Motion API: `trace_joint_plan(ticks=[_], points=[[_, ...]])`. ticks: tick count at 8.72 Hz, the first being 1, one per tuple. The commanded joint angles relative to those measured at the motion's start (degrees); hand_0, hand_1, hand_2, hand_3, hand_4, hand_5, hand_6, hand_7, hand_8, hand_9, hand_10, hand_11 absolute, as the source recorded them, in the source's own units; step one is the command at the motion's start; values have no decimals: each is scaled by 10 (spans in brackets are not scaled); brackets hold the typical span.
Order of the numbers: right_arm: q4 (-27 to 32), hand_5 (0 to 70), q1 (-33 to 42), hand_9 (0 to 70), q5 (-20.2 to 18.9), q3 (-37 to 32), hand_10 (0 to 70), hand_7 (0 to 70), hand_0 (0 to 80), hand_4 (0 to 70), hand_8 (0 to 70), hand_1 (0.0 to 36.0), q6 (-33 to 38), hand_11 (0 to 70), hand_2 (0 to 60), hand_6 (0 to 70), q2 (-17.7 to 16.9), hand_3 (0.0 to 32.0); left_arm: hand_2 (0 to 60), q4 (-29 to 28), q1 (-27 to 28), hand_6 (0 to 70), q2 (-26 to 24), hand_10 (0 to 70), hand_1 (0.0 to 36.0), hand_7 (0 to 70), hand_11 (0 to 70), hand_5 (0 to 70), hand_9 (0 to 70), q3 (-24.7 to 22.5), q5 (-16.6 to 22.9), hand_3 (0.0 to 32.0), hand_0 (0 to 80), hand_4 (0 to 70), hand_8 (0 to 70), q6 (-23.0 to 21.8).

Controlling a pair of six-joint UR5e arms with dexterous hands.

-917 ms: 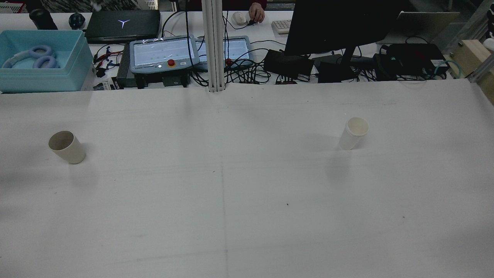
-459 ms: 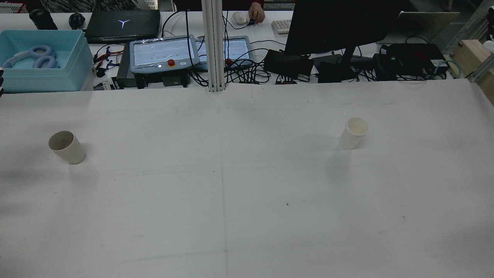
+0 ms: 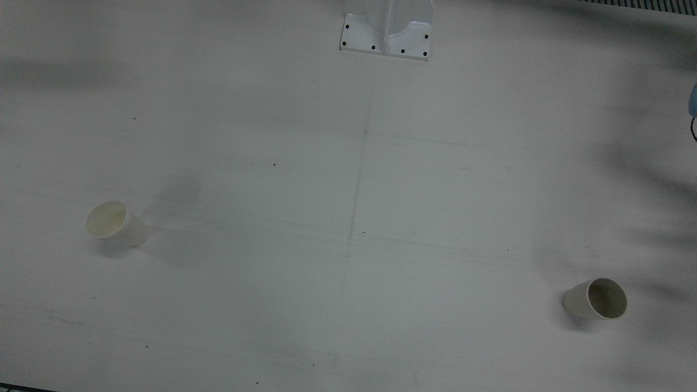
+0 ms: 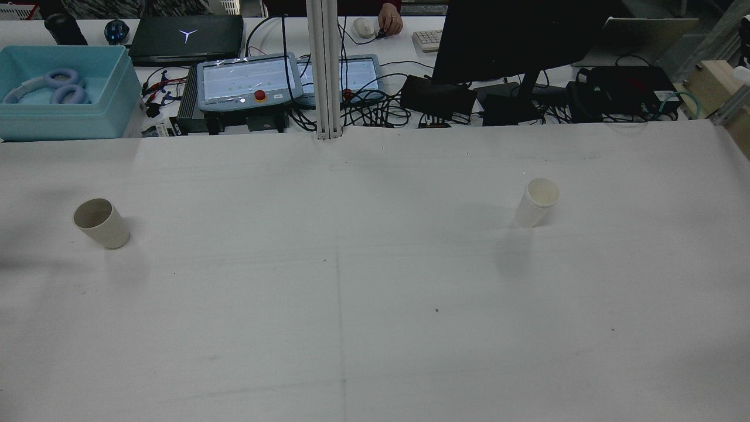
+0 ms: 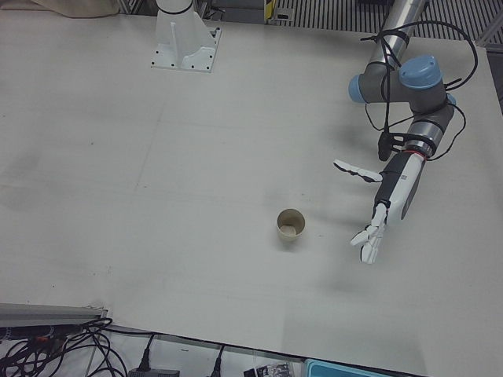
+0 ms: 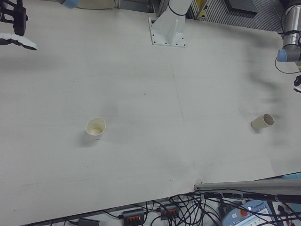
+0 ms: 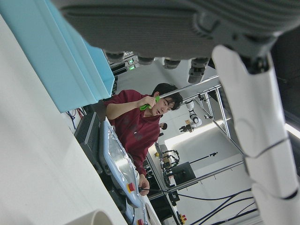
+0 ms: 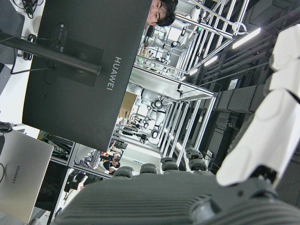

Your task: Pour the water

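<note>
Two paper cups stand upright and far apart on the white table (image 4: 363, 328). The tan cup (image 4: 101, 223) (image 3: 596, 299) (image 5: 289, 225) (image 6: 262, 122) is on my left side. The white cup (image 4: 537, 202) (image 3: 115, 223) (image 6: 96, 128) is on my right side. My left hand (image 5: 383, 206) hovers open beside the tan cup, apart from it, fingers spread and pointing level. My right hand (image 6: 14, 26) shows only partly at the right-front view's top left corner, far from the white cup, fingers extended and empty. My right hand's fingertips just show at the rear view's right edge.
Beyond the table's far edge are a blue box (image 4: 58, 94), two teach pendants (image 4: 249, 82), a monitor (image 4: 510, 38), cables and a person's hand (image 4: 389, 20). A white post (image 4: 325, 70) rises at the far edge. A pedestal (image 3: 386, 32) is bolted on the robot's side.
Dark fingertips showed at the rear view's left edge half a second ago and are out of it now. The shadows on the table's left have shifted. Both cups are unmoved.
</note>
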Motion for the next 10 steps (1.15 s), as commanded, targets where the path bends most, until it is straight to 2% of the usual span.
trace_joint_plan(ticks=[1,2,3,6,9,10], points=[[0,101,-2,12,-3,-12,0,54,430,53,4,119,-3,0,166,32,2,0,0,-80,66,0,-12,0,157,19,0,168,0,88,-55,106,498,0,0,-2],[0,100,-3,11,-3,-13,0,55,430,53,4,120,-4,0,168,33,2,0,0,-90,78,0,-12,0,168,35,0,217,0,91,-80,88,508,0,0,-5],[0,101,-1,12,-3,-13,0,58,431,55,4,120,-4,0,168,34,1,2,0,-89,88,0,-26,0,175,44,1,231,0,95,-84,76,515,0,0,-3],[0,102,2,9,-4,-13,0,57,430,56,2,120,-4,0,167,34,-3,0,0,-88,113,0,-85,0,185,46,7,234,0,169,-85,54,520,0,0,-4],[-1,103,1,12,-4,-14,0,62,431,58,4,119,-6,0,166,36,-3,2,0,-83,121,0,-105,0,188,50,9,253,0,181,-85,48,522,0,0,-1],[0,103,1,11,-4,-14,0,62,430,58,3,120,-6,0,168,36,-3,4,0,-85,147,0,-108,0,190,51,9,254,0,185,-86,50,524,0,0,-2]])
